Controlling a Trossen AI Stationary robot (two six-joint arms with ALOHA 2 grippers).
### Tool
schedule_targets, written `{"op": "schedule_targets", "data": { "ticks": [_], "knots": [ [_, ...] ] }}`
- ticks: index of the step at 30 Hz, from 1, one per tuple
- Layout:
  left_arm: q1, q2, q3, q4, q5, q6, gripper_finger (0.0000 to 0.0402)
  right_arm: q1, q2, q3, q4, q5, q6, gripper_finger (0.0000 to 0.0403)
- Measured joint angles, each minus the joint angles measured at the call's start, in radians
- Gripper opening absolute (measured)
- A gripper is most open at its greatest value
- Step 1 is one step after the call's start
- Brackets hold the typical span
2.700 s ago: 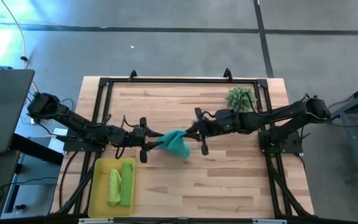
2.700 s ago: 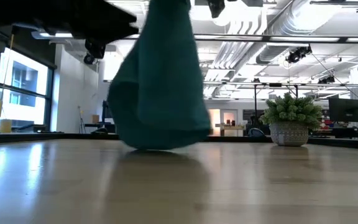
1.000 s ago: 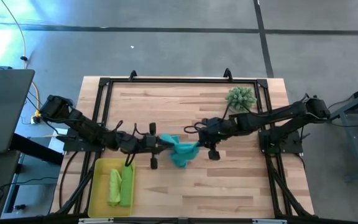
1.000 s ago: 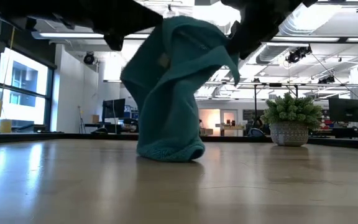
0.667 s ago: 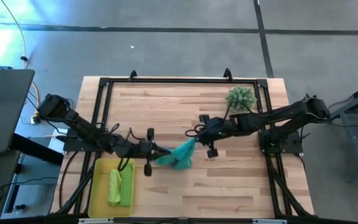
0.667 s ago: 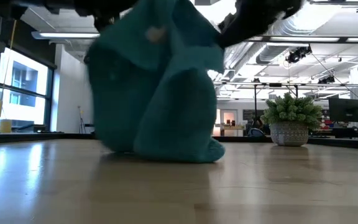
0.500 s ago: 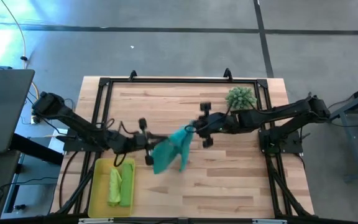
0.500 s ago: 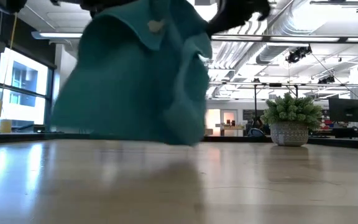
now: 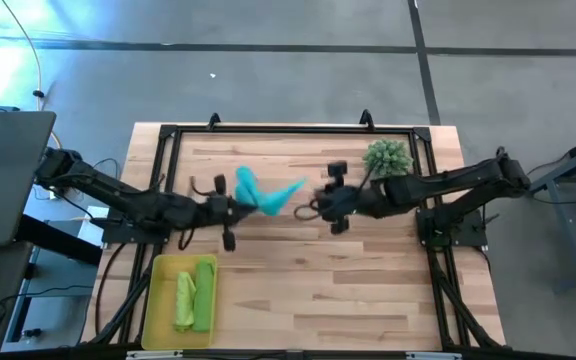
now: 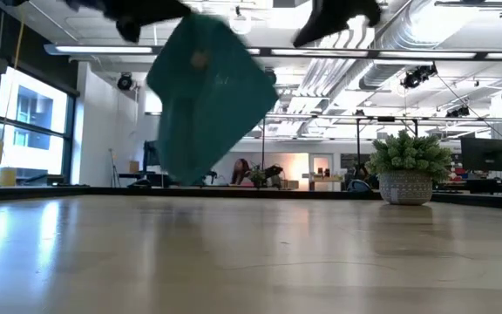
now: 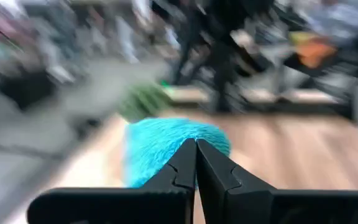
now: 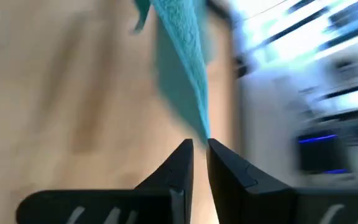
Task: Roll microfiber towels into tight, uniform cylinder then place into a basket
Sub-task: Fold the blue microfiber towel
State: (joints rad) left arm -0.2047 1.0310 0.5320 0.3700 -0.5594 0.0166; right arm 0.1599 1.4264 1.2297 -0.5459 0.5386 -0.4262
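Observation:
The teal towel point(image 9: 264, 192) hangs in the air over the table's middle, held by my left gripper alone, and in the low view the towel point(image 10: 206, 96) is clear of the wood. My left gripper point(image 9: 235, 204) is shut on its left end, my right gripper point(image 9: 314, 202) free of its right tip. Two lime green towels point(image 9: 195, 294) lie rolled side by side in the yellow basket point(image 9: 156, 300) at the near left. My left gripper pinches a bunched part of the teal towel point(image 11: 180, 134) between its two fingertips, coming nearly level from the table's left. The towel spreads out beyond the fingers, lifted clear of the table. My right gripper is empty, with the towel's pointed corner point(image 12: 201, 127) just beyond its fingertips point(image 12: 185, 152), slanting down from the table's right. The cloth widens away from the fingers toward the left gripper and hangs clear of the table.
A spiky green plant in a pot point(image 9: 388, 158) stands at the far right, close behind my right arm; the plant point(image 10: 405, 170) also shows in the low view. A black frame point(image 9: 268, 130) runs around the wooden table top. Bare wood lies toward the near edge.
Both grippers have gone toward the far edge, the left one also up and toward the left; the right one has rolled. The teal towel, whose lower end stood crumpled on the table, has been lifted clear and hangs from the left gripper only.

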Motion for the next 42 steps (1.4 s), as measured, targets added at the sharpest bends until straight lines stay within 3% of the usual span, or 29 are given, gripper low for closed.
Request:
{"op": "schedule_targets", "data": {
  "ticks": [3,6,10,16,21,32,42],
  "knots": [
    [0.0,0.031,0.0,-0.138,0.144,-0.227,0.0,0.026,0.043,0.0,-0.111,-0.113,0.172,0.0039],
    [-0.004,0.1,-0.001,-0.198,0.2,-0.367,0.0,0.052,0.112,-0.001,-0.144,-0.177,0.279,0.0039],
    [-0.014,0.167,0.0,-0.187,0.207,-0.405,0.0,0.083,0.192,-0.001,-0.127,-0.221,0.304,0.0047],
    [-0.014,0.191,0.0,-0.194,0.258,-0.417,0.0001,0.103,0.294,-0.002,-0.023,-0.286,0.395,0.0091],
    [-0.014,0.177,0.0,-0.193,0.288,-0.418,0.0001,0.103,0.381,-0.002,0.113,-0.287,0.302,0.0112],
    [-0.014,0.178,0.0,-0.236,0.294,-0.462,0.0001,0.017,0.527,-0.002,0.34,-0.317,0.09,0.0114],
    [-0.014,0.178,0.0,-0.247,0.291,-0.466,0.0001,-0.098,0.586,-0.002,0.391,-0.564,0.07,0.0114]
  ]
}}
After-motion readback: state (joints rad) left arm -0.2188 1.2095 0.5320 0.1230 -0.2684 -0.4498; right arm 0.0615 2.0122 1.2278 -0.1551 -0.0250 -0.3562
